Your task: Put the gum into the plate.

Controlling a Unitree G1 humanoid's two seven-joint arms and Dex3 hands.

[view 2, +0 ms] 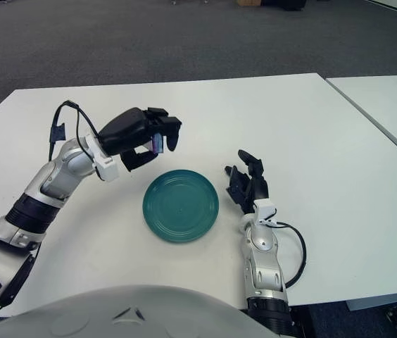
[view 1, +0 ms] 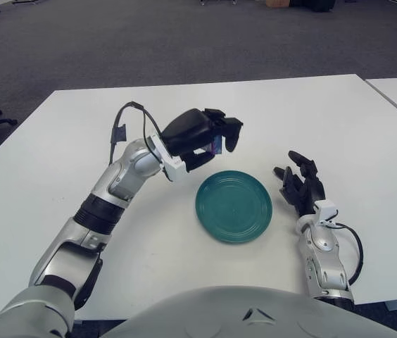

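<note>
The left hand (view 1: 209,137), a glossy black shell with jointed fingers, hung above the smooth white table (view 1: 58,155), just beyond the far-left rim of the plate (view 1: 234,205), its fingers clamped on the gum (view 1: 217,145), of which only a small bluish-purple sliver showed between them. The plate was a round, shallow, dark teal dish with faint concentric rings, and it held nothing. The right hand (view 1: 299,182) showed just right of the plate, black fingers spread loosely and gripping nothing.
</note>
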